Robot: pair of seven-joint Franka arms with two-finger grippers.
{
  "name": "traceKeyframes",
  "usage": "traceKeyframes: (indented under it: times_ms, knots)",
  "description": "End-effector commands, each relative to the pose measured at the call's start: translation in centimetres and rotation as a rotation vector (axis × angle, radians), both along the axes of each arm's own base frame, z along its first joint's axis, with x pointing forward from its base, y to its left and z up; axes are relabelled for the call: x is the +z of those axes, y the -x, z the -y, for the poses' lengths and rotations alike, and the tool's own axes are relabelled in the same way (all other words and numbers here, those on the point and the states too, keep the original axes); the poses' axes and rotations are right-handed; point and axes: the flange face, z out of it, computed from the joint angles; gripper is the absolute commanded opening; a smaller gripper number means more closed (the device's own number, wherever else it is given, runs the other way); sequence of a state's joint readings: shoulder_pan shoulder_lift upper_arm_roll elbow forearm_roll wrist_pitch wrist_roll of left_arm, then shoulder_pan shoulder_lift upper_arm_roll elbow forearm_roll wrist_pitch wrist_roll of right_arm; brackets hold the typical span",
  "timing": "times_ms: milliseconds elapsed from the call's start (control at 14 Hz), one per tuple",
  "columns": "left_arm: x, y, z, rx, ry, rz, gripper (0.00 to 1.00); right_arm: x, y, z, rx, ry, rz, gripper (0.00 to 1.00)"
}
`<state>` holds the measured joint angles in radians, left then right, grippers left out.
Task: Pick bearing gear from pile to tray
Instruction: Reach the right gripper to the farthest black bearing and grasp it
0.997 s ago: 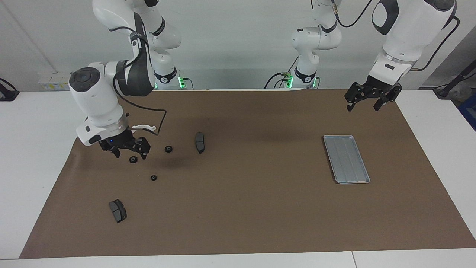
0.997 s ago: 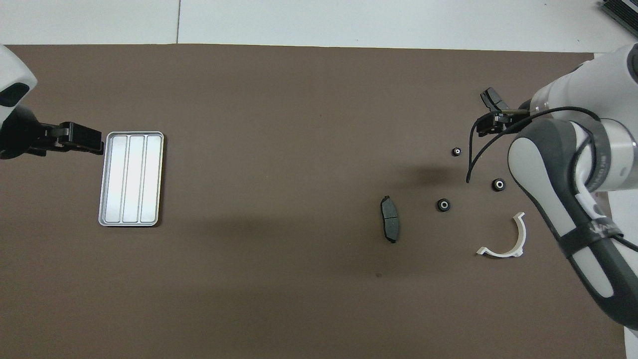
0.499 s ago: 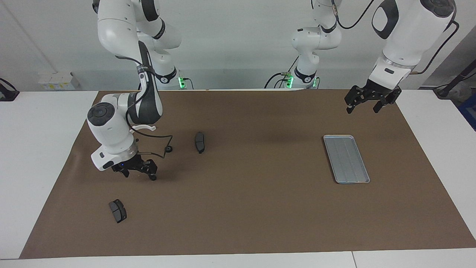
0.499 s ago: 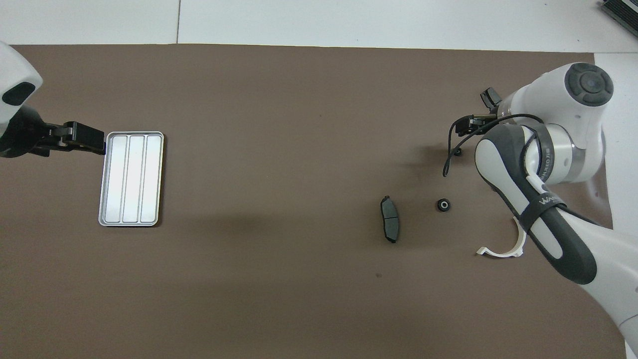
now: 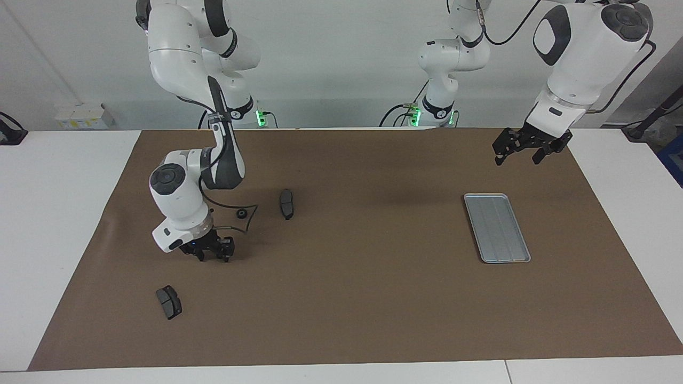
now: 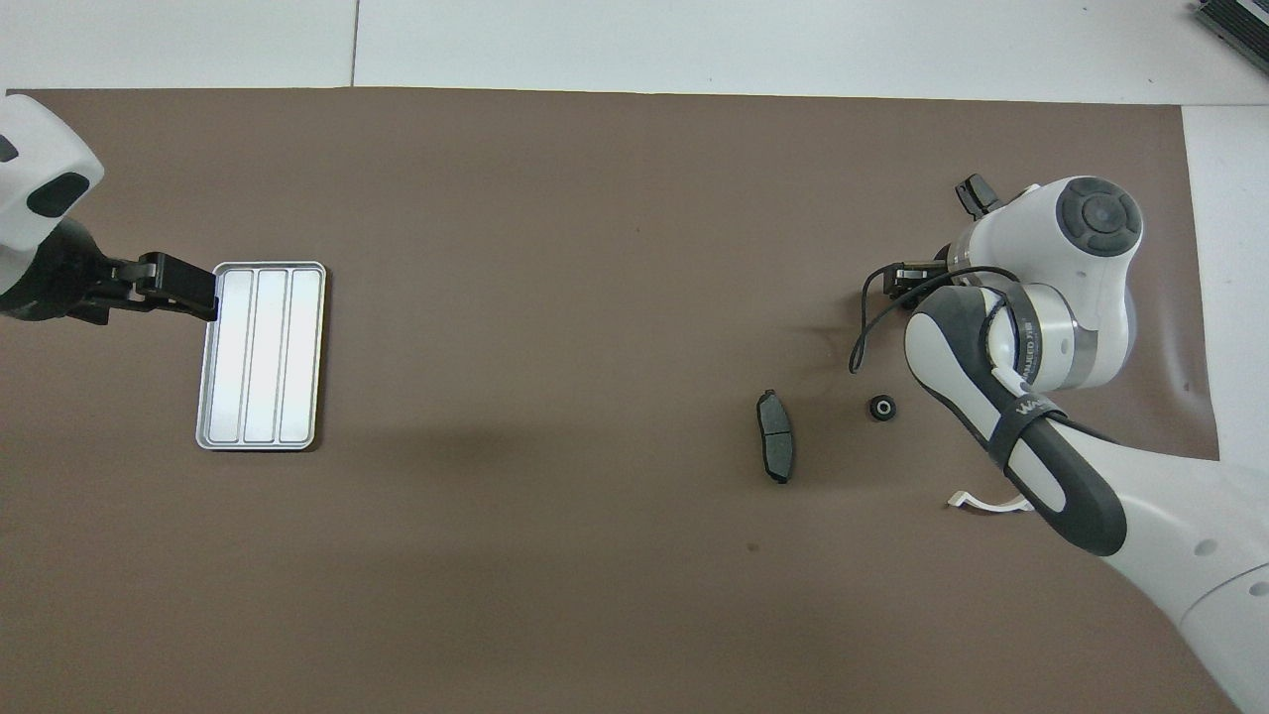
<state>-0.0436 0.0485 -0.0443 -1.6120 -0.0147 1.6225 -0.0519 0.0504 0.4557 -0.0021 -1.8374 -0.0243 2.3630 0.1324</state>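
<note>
My right gripper [image 5: 213, 256] is low at the mat in the pile, fingers apart, at the spot where a small black gear lay; that gear is hidden under it. In the overhead view only its tips [image 6: 897, 280] show past the wrist. A second black gear [image 5: 241, 214] lies nearer to the robots, also in the overhead view [image 6: 882, 408]. The silver-grey tray [image 5: 496, 228] lies toward the left arm's end [image 6: 261, 355] with nothing in it. My left gripper [image 5: 517, 156] hangs open over the mat by the tray's end farther from the robots.
One dark brake pad [image 5: 286, 204] lies beside the visible gear [image 6: 775, 449]. Another brake pad [image 5: 168, 302] lies farther from the robots. The white bracket's tip [image 6: 977, 504] shows from under the right arm. A brown mat [image 5: 347, 298] covers the table.
My right gripper has come down over the farthest gear, its arm now covering another gear. The left gripper has shifted only slightly.
</note>
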Motion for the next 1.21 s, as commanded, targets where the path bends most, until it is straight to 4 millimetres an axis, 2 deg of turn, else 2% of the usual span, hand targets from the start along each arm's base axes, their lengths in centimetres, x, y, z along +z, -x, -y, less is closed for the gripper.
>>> traceKeyframes:
  times_ms: [0, 71, 142, 214, 427, 499, 712, 855, 1140]
  knots:
    - [-1.2, 0.0, -0.1, -0.010, -0.004, -0.028, 1.00, 0.0, 0.8, -1.7, 0.008, -0.004, -0.004, 0.41]
    - [-1.1, -0.1, 0.0, -0.012, -0.003, -0.023, 1.00, 0.1, 0.8, -1.7, 0.008, -0.004, -0.001, 0.28]
    - [-1.1, -0.1, -0.1, -0.010, -0.003, -0.020, 1.00, 0.1, 0.8, -1.7, 0.008, -0.004, -0.002, 0.08]
    - [-1.3, -0.1, 0.0, -0.016, -0.003, -0.024, 1.00, 0.5, 0.7, -1.7, 0.008, -0.005, 0.005, 0.00]
    - [-1.8, -0.3, 0.0, -0.036, -0.001, -0.009, 1.00, 2.1, 0.2, -2.1, -0.006, -0.011, 0.034, 0.00]
    - [-2.0, -0.4, 0.0, -0.034, -0.001, -0.004, 1.00, 2.6, 0.1, -3.0, -0.022, -0.017, 0.043, 0.00]
    - [-2.4, -0.5, -0.4, -0.026, 0.002, 0.028, 1.00, 3.6, 0.2, -8.6, -0.072, -0.031, 0.067, 0.00]
    - [-2.5, -0.6, -1.8, -0.003, 0.008, 0.027, 1.00, 4.1, 0.7, -12.5, -0.116, -0.043, 0.075, 0.00]
    - [-2.6, -0.6, -1.3, -0.010, 0.011, 0.024, 1.00, 5.9, 2.2, -21.4, -0.188, -0.082, 0.098, 0.00]
